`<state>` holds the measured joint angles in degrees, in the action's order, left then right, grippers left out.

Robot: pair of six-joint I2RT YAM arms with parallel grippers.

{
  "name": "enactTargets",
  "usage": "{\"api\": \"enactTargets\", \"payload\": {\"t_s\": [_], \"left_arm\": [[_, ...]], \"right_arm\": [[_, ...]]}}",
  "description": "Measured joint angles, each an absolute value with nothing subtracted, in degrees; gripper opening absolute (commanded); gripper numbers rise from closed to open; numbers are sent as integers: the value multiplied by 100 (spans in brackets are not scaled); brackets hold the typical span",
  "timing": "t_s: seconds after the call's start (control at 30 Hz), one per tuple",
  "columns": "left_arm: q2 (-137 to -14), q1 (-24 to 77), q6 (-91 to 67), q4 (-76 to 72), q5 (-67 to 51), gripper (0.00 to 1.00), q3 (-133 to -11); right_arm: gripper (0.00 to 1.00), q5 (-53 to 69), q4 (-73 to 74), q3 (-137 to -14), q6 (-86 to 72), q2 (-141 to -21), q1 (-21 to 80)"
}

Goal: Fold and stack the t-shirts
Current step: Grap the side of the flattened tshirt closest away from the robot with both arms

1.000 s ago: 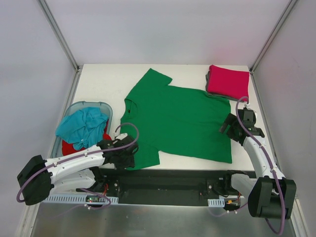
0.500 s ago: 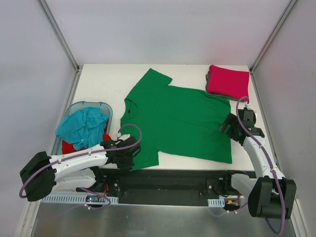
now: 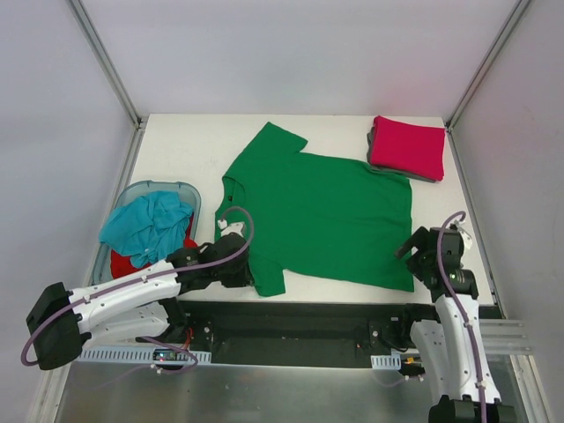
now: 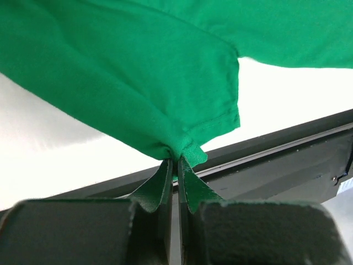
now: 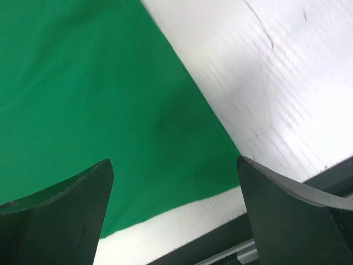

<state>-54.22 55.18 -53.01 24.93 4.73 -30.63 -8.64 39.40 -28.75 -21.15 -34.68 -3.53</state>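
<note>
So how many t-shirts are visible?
5: green t-shirt spread mid-table; crimson-pink t-shirt folded at the far right on a dark grey t-shirt; teal t-shirt over a red t-shirt in the tub. More may be hidden.

pale-blue tub point(image 3: 187, 189) on white table point(image 3: 181, 141)

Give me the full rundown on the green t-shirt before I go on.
The green t-shirt is plain bright green soft-looking cloth, short-sleeved, spread flat and unfolded on the white table, collar toward the left, hem toward the right. One sleeve points to the far edge; the near sleeve lies at the table's front edge, its hem corner pinched and bunched in the shut left tool. The open right tool hangs over the near hem corner without gripping it. Few wrinkles show.
</note>
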Motion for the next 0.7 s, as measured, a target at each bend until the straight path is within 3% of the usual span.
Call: {"api": "enactTargets", "payload": {"t_s": [0.4,0.7], "left_arm": [[-5352,4971,-5002,2043,443,0,-3234],[-5245,4705,-4851,1813,329,0,-3251]], "right_arm": [[99,-357,4436,-2069,-3026,-3050,-357],[83,-416,4110,-1925,-3218,-3144,-357]]}}
